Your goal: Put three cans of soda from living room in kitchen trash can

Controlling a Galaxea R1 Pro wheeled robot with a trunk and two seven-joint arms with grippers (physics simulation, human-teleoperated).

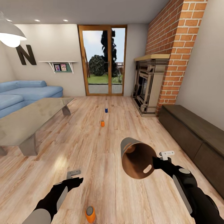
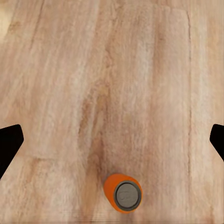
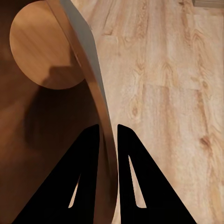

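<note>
Orange can (image 1: 90,214) upright on wood floor (image 1: 93,149), under wide-open left gripper (image 1: 75,178). Right gripper (image 3: 108,140) pinching rim of tipped grey bin (image 1: 137,157). Further off, another orange can (image 1: 102,123) and, probably, a blue can (image 1: 106,110).

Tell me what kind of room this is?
Most likely a living room: blue sofa, grey low table, brick fireplace and wood-framed glass doors over a wood plank floor.

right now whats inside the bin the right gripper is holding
Nothing visible: the trash can shows only its bare brown wall and base. The right gripper pinches its rim.
</note>
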